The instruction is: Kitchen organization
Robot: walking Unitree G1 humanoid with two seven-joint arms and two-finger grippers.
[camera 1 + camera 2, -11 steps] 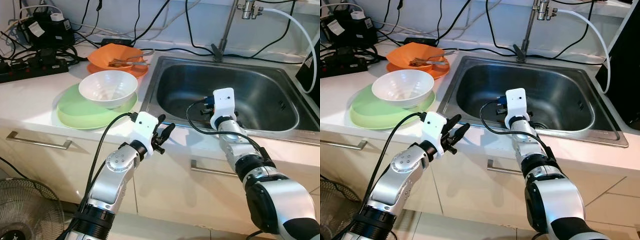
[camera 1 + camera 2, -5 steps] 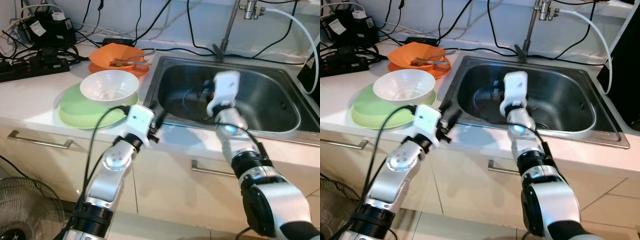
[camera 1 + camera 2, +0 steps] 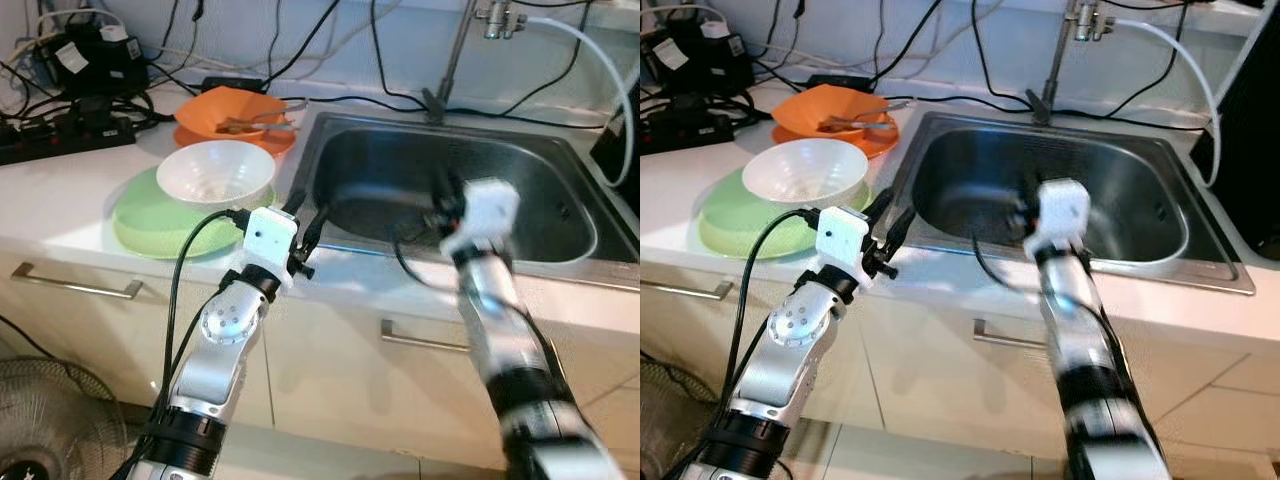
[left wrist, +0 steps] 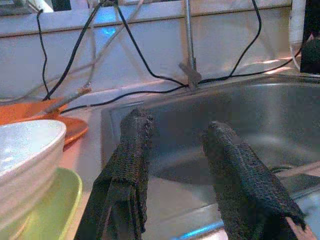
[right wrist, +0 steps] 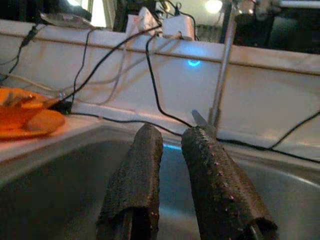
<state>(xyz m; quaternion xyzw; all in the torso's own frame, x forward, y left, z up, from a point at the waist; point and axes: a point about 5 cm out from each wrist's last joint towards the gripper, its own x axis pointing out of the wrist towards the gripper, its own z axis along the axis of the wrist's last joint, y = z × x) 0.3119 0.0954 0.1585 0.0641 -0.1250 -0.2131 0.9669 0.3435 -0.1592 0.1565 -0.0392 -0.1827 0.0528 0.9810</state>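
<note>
A steel sink (image 3: 520,245) is set into a white counter (image 3: 60,200), with a tap (image 3: 452,55) rising behind it. To its left, on the counter, a white bowl (image 3: 215,175) is stacked on a green plate (image 3: 150,222); behind them an orange bowl (image 3: 232,110) sits on an orange plate (image 3: 285,140), with what looks like cutlery resting in it. Black cables and a power strip (image 3: 60,135) are spread along the back of the counter.

The left gripper (image 3: 303,217) is held over the front left corner of the sink, just beside the green plate. Its two fingers (image 4: 131,160) are spread moderately apart — nothing is held between them, and in the left wrist view they point across the basin towards the tap.

The right gripper (image 5: 170,172) is raised over the front of the sink; its arm is blurred in the head views. In the right wrist view the fingers (image 5: 137,180) are seen close together, with a narrow gap between them and nothing gripped — they point over the basin towards the tap and the back wall.

A cupboard handle (image 3: 75,283) is seen on the cabinet front below the counter, and a fan (image 3: 50,425) stands on the floor beside the left arm.
</note>
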